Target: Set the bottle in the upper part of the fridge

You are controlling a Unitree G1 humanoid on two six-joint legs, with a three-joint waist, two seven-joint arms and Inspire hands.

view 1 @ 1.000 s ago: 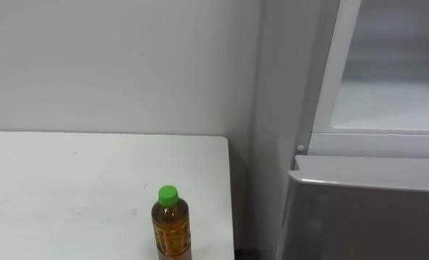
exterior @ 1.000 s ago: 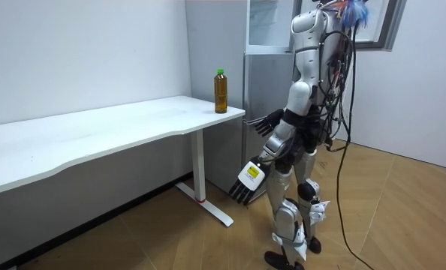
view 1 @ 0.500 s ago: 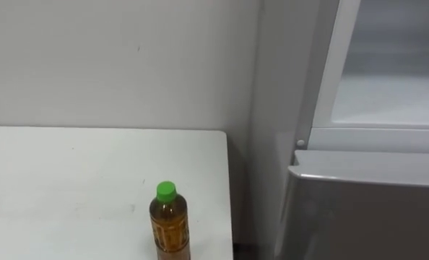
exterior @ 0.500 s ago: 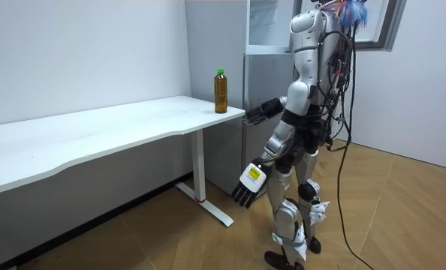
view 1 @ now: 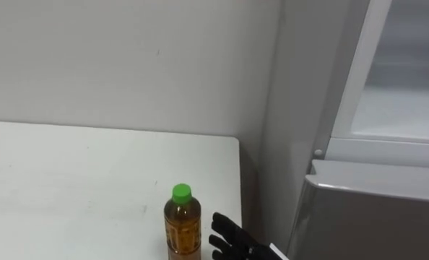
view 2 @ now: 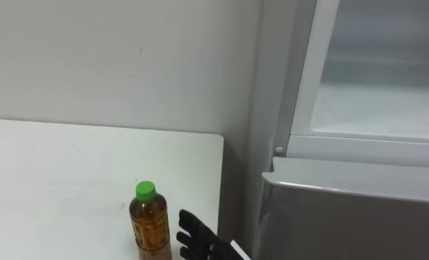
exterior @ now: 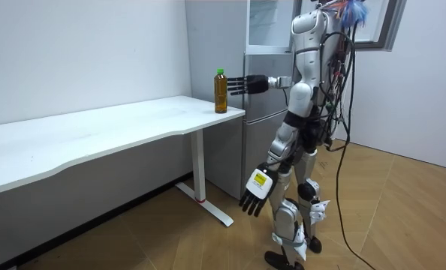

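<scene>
A bottle [view 1: 182, 227] of amber liquid with a green cap stands upright near the right end of the white table [view 1: 70, 180]. In the room view the bottle [exterior: 221, 91] is at the table's corner closest to the fridge. My right hand [view 1: 232, 240] is held out level just right of the bottle, fingers straight and open, fingertips close to its side. The same hand [exterior: 242, 84] reaches from my raised arm. My left hand [exterior: 256, 193] hangs open by my thigh. The upper fridge compartment [view 1: 402, 108] stands open with a white inside.
The fridge's grey lower door [view 1: 373, 209] is shut and sits right of the table, with a narrow gap between them. A plain wall [view 1: 128, 65] runs behind the table. I stand on the wooden floor [exterior: 208, 247] facing the table's end and the fridge.
My right arm has risen from hip height to bottle height and the hand now reaches beside the bottle. The left hand has dropped slightly. The bottle has not moved.
</scene>
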